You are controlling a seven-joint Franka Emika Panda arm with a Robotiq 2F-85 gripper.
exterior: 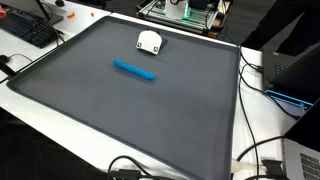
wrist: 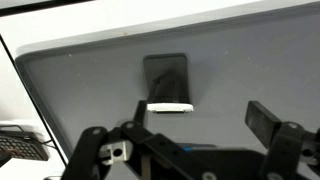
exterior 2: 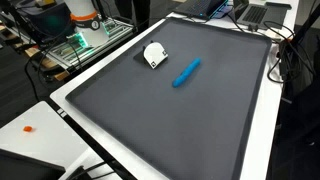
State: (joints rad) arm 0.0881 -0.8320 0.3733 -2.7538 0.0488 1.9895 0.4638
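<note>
A blue marker (exterior: 134, 70) lies on a large dark grey mat (exterior: 100, 110), seen in both exterior views (exterior 2: 186, 73). A small white object (exterior: 150, 42) sits just beyond it on the mat (exterior 2: 155, 55). The arm's white base is at the edge of both exterior views. In the wrist view my gripper (wrist: 200, 125) is open and empty, raised above the mat (wrist: 90, 80). The white object (wrist: 170, 108) lies between the fingers and further out, with its black base behind it. A sliver of the blue marker (wrist: 194, 146) shows behind the gripper body.
A black keyboard (exterior: 30, 30) lies off the mat's corner and also shows in the wrist view (wrist: 20, 145). A metal frame with electronics (exterior 2: 85, 35) stands behind the mat. A dark box (exterior: 290, 70) and cables (exterior: 255, 150) lie along one side.
</note>
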